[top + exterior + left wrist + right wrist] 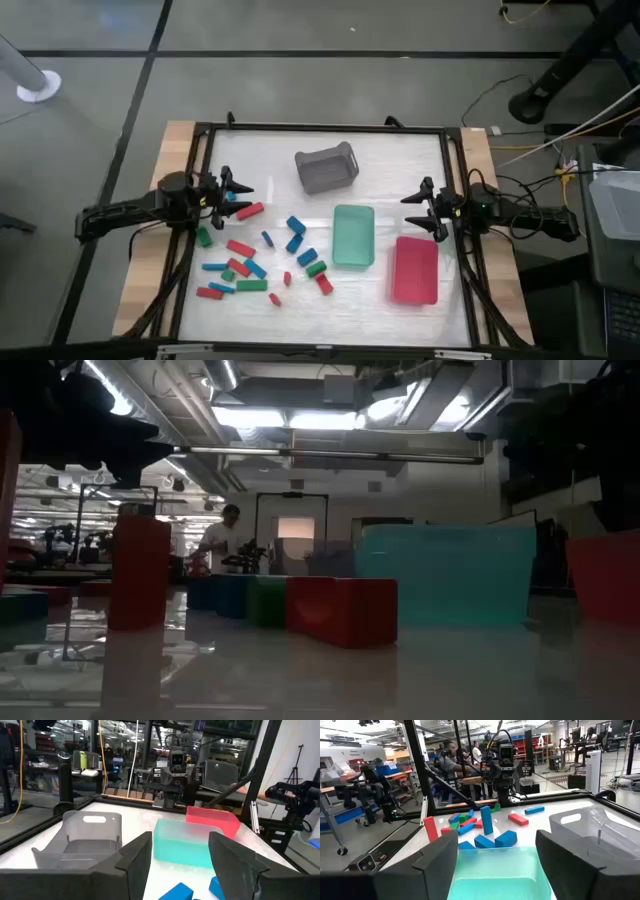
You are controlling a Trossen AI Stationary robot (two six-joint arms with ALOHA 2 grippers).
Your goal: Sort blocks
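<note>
Several small red, blue and green blocks (250, 265) lie scattered flat on the table's left-centre. In the low view a red bar (340, 610) lies near and another red one (140, 572) stands on end. My left gripper (238, 196) hovers open at the table's left side, just beyond the blocks; two blue blocks (177, 892) show below its fingers (180, 840). My right gripper (415, 212) is open at the table's right side, beside the green tray (353, 236), and its fingers (496, 835) point across that tray toward the blocks (485, 822).
A grey solid-walled bin (326, 168) stands at the far centre. The red tray (415, 270) lies to the right of the green tray, toward the near edge. A black frame (320, 128) runs round the table. People show in the room beyond (220, 535).
</note>
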